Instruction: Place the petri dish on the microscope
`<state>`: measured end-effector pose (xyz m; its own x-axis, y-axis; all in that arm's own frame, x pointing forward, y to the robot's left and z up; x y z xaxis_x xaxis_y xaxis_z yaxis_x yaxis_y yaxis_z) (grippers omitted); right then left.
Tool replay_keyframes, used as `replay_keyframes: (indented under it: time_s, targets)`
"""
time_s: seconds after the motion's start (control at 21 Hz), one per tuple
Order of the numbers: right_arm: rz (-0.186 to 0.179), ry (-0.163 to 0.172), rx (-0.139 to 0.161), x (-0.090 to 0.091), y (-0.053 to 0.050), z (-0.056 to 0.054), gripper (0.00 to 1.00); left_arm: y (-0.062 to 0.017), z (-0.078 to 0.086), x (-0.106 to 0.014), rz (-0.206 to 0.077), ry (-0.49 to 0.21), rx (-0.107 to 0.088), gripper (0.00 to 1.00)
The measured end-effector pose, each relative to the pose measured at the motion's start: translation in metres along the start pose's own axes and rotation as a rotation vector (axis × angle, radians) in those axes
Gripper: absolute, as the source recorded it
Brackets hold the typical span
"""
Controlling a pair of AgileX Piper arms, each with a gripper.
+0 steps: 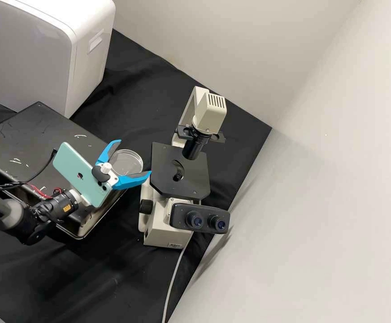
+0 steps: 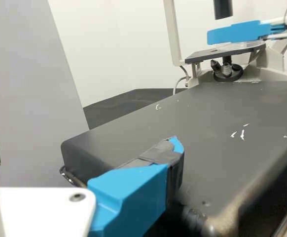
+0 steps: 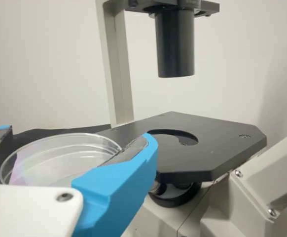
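Just beside the microscope stage, the right jaws clasp the petri dish.

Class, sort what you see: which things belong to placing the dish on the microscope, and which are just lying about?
Belong to the job:
petri dish
right end effector
microscope

Just lying about:
white appliance
dark flat box

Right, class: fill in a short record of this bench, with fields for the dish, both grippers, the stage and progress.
petri dish: clear, held beside the stage, not on it
right gripper: shut on the dish, next to the stage's edge
left gripper: open, over the dark case
microscope stage: black plate, nothing on it, round opening below the lens tube
progress: dish not yet placed
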<state>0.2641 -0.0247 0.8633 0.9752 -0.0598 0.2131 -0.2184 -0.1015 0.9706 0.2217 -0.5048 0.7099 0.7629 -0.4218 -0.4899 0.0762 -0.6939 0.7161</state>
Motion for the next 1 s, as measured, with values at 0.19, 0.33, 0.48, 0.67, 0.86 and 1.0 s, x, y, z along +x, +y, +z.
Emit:
replay_keyframes:
  time_s: [0.19, 0.33, 0.48, 0.67, 0.86, 1.0]
  targets:
    - [0.031, -0.004, -0.006, 0.011, 0.009, 0.003, 0.00, 0.0000, 0.001, 0.000, 0.000, -0.003, 0.000, 1.00]
    - [0.039, -0.016, -0.007, 0.019, 0.012, 0.006, 0.00, 0.0000, 0.001, 0.000, 0.000, -0.003, 0.000, 1.00]
    - [0.020, -0.043, -0.007, 0.027, 0.010, 0.010, 0.00, -0.0001, 0.002, 0.000, 0.000, -0.007, 0.000, 1.00]
    - [0.011, -0.061, -0.005, 0.037, 0.008, 0.015, 0.00, -0.0001, 0.002, 0.000, 0.000, -0.008, 0.000, 1.00]
    - [0.018, -0.069, -0.023, 0.051, 0.007, 0.021, 0.00, -0.0001, 0.002, 0.000, -0.001, -0.010, 0.000, 1.00]
    - [0.022, -0.081, -0.032, 0.059, 0.006, 0.027, 0.00, -0.0002, 0.004, 0.001, -0.001, -0.016, 0.002, 1.00]
